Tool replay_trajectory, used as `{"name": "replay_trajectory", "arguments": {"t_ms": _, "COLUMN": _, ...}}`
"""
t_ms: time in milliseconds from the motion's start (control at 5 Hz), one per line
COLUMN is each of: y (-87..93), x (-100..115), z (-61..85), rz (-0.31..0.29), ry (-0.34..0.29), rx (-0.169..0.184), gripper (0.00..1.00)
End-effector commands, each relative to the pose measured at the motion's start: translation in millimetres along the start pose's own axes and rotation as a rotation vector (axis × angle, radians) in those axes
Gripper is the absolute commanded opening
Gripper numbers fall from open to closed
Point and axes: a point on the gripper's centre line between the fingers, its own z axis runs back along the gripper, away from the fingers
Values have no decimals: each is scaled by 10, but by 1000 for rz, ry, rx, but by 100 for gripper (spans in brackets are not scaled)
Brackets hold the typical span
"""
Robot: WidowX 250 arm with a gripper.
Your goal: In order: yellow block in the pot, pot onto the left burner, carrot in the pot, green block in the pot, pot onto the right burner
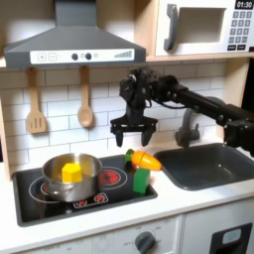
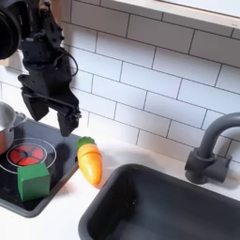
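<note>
A: How many blocks are there?

B: Two. One small bright-yellow toy block (image 1: 70, 172) sits inside the round shiny steel pot (image 1: 72, 180), and one bright-green cuboid block (image 1: 141, 179) stands upright on the black cooktop's right edge in the first exterior view.

A: And the pot?

B: One pot, resting on the left red-ringed burner (image 1: 52, 186) in the first exterior view. The right red-ringed burner (image 1: 111, 177) lies bare between the pot and the green block.

A: Carrots?

B: One orange toy carrot with a green leafy end (image 2: 90, 161). In the second exterior view it lies on the white table, between the cooktop and the dark sink (image 2: 164, 211), just beside the green block.

A: The gripper?

B: One black gripper (image 1: 133, 136) hangs above the carrot, well apart from it. Its fingers (image 2: 67, 120) are spread wide and hold nothing.
</note>
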Motion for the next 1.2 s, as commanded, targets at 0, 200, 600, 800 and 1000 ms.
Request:
{"name": "replay_trajectory", "arguments": {"t_ms": 0, "y": -98, "x": 127, "z": -129, "rz": 27, "ry": -4, "rx": -7, "gripper": 100}}
{"name": "replay_trajectory", "arguments": {"t_ms": 200, "y": -243, "x": 195, "z": -214, "rz": 22, "ry": -12, "rx": -33, "gripper": 100}}
{"name": "replay_trajectory", "arguments": {"t_ms": 600, "y": -418, "x": 322, "z": -376, "rz": 48, "ry": 5, "rx": -34, "gripper": 100}}
{"name": "replay_trajectory", "arguments": {"t_ms": 800, "y": -510, "x": 260, "z": -446, "rz": 80, "ry": 30, "rx": -31, "gripper": 100}}
{"name": "replay_trajectory", "arguments": {"t_ms": 1000, "y": -551, "x": 213, "z": -545, "rz": 135, "ry": 55, "rx": -45, "gripper": 100}}
